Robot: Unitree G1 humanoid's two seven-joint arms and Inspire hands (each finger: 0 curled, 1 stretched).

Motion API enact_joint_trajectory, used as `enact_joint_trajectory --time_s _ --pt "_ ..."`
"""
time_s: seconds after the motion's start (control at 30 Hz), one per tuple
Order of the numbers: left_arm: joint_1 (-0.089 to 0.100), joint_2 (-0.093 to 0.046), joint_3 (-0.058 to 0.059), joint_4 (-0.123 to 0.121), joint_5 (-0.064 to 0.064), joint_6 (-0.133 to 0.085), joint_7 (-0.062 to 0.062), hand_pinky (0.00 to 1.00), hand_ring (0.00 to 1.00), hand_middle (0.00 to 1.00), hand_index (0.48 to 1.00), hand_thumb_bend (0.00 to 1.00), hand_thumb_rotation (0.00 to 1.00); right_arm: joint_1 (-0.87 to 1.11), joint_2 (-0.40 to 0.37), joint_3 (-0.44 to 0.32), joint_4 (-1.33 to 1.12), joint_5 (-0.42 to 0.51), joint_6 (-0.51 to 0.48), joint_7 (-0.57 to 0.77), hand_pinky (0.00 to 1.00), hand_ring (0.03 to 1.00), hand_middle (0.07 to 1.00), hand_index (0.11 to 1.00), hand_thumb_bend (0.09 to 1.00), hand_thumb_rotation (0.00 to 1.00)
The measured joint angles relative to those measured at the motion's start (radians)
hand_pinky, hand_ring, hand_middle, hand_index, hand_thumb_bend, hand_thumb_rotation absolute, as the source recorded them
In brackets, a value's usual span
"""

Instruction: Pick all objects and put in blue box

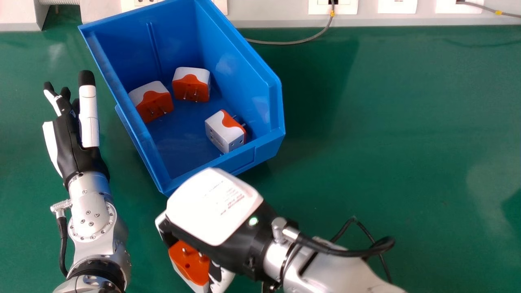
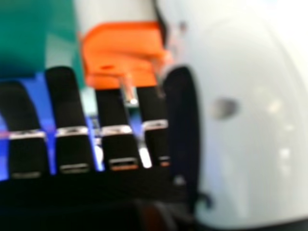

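Observation:
In the head view my right hand [image 1: 228,228] is below the blue box's [image 1: 256,156] near corner, gripping an orange and white plug adapter [image 1: 189,262] whose metal pins show. The right hand view has the same adapter [image 2: 120,57] at the fingertips of my right hand [image 2: 70,120], with the thumb alongside. Three similar adapters lie inside the box: one at its left wall [image 1: 152,101], another farther back [image 1: 191,83], the third near the front right [image 1: 225,131]. My left hand [image 1: 71,140] rests open and empty left of the box.
The box stands on a green table [image 1: 386,122] close to the back wall, which has sockets [image 1: 397,6]. A grey cable [image 1: 293,42] loops onto the table behind the box. Black cables [image 1: 350,253] hang along my right forearm.

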Motion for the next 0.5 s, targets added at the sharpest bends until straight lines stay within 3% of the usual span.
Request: enact_joint_trajectory --time_s 0.27,0.5 --pt "0.0 -0.001 0.0 0.0 -0.001 0.0 -0.001 0.93 0.98 1.0 0.998 0.97 0.9 0.014 -0.018 -0.107 -0.171 0.079 0.002 0.125 0.31 0.442 0.5 0.505 0.519 0.04" --pt "0.0 -0.001 -0.001 0.0 0.0 0.0 0.002 0.93 0.98 1.0 0.999 0.97 0.9 0.019 0.0 -0.229 -0.237 0.156 0.0 0.08 0.23 0.328 0.485 0.495 0.525 0.01"
